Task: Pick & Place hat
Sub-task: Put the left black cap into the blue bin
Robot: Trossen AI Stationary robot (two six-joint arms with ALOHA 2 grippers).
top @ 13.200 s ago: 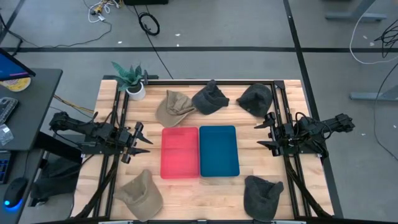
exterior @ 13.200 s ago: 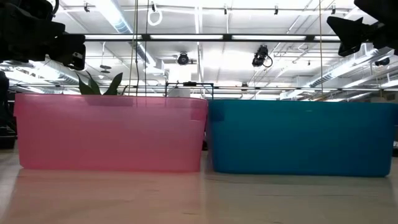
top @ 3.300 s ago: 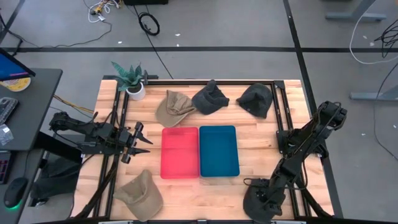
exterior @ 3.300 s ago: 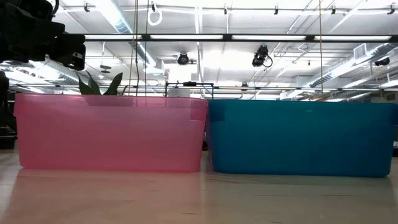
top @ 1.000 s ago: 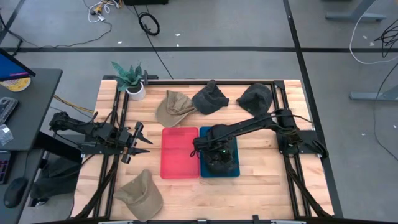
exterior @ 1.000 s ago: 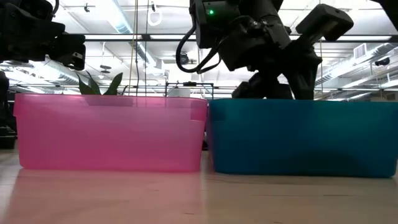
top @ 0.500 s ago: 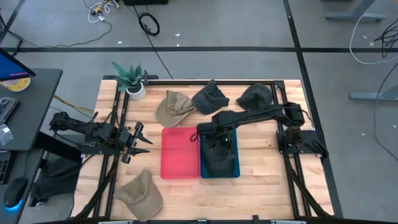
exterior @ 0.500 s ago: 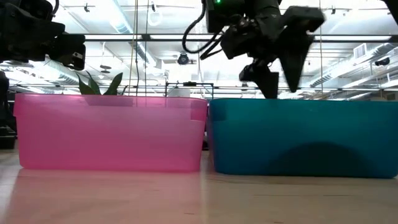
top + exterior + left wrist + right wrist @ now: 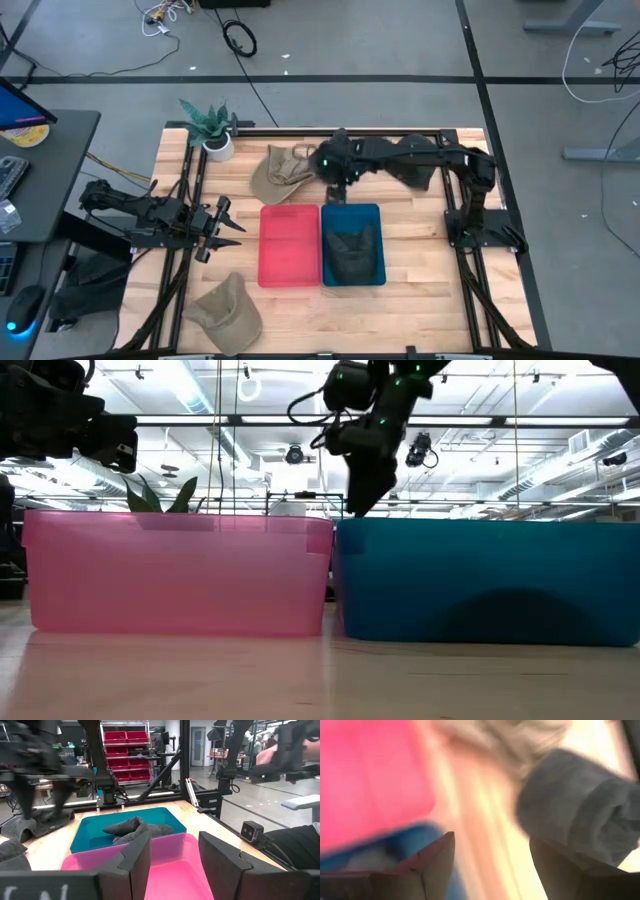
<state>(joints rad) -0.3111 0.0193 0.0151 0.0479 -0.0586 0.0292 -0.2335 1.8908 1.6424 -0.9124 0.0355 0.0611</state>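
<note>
High view: blue plastic bin point(image 9: 372, 215) at the table's centre holds one crumpled dark grey hat point(image 9: 351, 252). Pink plastic bin point(image 9: 290, 245) touches its side, nothing in it. Wooden table point(image 9: 420, 250) also carries a tan cap point(image 9: 277, 172), dark hat point(image 9: 343, 150) and black cap point(image 9: 412, 158) along the far edge, an olive cap point(image 9: 226, 310) at the near left corner, a small potted plant point(image 9: 209, 128) at the far left corner. Right gripper point(image 9: 335, 180) hangs between the tan cap and blue bin's far rim. Left gripper point(image 9: 232, 226) waits by the left edge.

Low view: both bins side by side; right gripper above their join.

Left wrist view: fingers point(image 9: 137, 854) apart, empty.

Right wrist view: fingers point(image 9: 437, 857) spread wide, empty.
</note>
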